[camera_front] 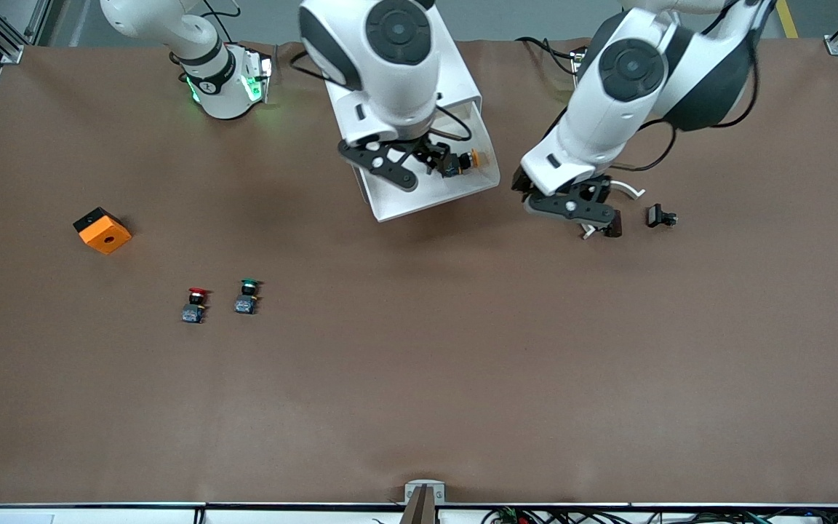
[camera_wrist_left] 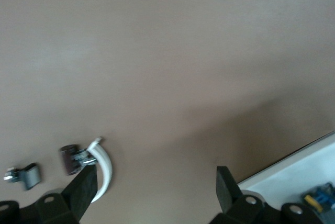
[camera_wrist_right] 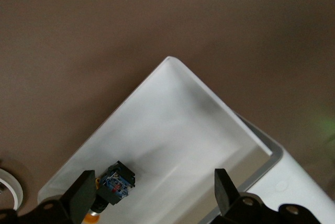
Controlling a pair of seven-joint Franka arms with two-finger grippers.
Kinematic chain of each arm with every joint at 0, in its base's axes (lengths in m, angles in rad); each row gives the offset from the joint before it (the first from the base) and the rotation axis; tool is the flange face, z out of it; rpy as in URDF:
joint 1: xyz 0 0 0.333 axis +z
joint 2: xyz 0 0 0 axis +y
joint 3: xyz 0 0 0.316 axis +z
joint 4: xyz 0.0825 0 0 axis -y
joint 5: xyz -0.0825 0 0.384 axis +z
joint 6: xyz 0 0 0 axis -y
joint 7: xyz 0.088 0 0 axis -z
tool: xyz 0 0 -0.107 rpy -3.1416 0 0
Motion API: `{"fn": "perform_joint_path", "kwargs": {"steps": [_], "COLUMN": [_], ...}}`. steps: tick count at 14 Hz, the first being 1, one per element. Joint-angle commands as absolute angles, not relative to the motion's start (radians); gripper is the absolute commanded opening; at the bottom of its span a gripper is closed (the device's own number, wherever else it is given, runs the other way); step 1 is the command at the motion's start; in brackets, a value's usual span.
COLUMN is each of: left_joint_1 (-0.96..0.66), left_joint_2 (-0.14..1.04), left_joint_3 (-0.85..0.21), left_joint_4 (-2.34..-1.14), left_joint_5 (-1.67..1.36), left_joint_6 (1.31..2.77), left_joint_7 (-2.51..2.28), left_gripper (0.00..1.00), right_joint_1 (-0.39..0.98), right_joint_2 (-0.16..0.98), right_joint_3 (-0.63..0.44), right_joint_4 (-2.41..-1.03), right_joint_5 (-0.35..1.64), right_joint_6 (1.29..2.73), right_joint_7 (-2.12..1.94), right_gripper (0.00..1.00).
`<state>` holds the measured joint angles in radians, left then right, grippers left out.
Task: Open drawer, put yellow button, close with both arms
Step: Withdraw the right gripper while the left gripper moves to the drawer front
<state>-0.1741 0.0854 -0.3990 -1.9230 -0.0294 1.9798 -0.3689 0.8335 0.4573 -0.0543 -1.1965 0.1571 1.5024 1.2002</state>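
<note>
The yellow button point(camera_front: 467, 161), a round yellow cap on a black collar and blue-grey block, lies on its side in the pulled-out top white tray drawer point(camera_front: 397, 207). Over it hangs the right pincer point(camera_front: 419, 166), released and empty, so the drop looks done. The left pincer point(camera_front: 593, 224) hovers over the brown bench point(camera_front: 419, 378) beside the drawer, fingers spread, likely ready to help push it shut.

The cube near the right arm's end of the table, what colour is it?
Orange, with a black side; the cube shows best in the front view.
</note>
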Motion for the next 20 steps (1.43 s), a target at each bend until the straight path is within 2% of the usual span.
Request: {"fn": "perform_joint_path", "kwargs": {"steps": [1, 5, 10, 13, 16, 20], "left_joint_1": [-0.184, -0.259, -0.348, -0.373, -0.373, -0.377], "left_joint_2": [0.178, 0.307, 0.382, 0.371, 0.362, 0.368], "left_joint_3": [-0.429, -0.433, -0.433, -0.44, -0.471, -0.494], "left_joint_4": [-1.916, -1.896, -1.864, -1.865, -1.862, -1.864], "left_joint_5": [-0.051, -0.043, -0.052, -0.052, -0.055, -0.176], "left_joint_6": [2.097, 2.239, 2.255, 2.227, 2.134, 2.086], "left_joint_7": [-0.502, -0.742, -0.914, -0.968, -0.994, -1.002], "left_gripper": [1.0, 1.0, 1.0, 1.0, 1.0, 1.0], "right_joint_1": [0.752, 0.611, 0.41, 0.286, 0.174, 0.057], "right_joint_2": [0.433, 0.419, 0.417, 0.417, 0.401, 0.388], "right_joint_3": [-0.051, -0.049, -0.051, -0.051, -0.051, -0.052], "right_joint_4": [-1.201, -1.201, -1.203, -1.206, -1.204, -1.201], "right_joint_5": [0.163, 0.1, 0.06, 0.034, 0.034, 0.008], "right_joint_6": [1.453, 1.431, 1.394, 1.388, 1.33, 1.24], "right_joint_7": [0.983, 0.622, 0.168, 0.008, -0.029, -0.04], "right_gripper": [1.0, 1.0, 1.0, 1.0, 1.0, 1.0]}}
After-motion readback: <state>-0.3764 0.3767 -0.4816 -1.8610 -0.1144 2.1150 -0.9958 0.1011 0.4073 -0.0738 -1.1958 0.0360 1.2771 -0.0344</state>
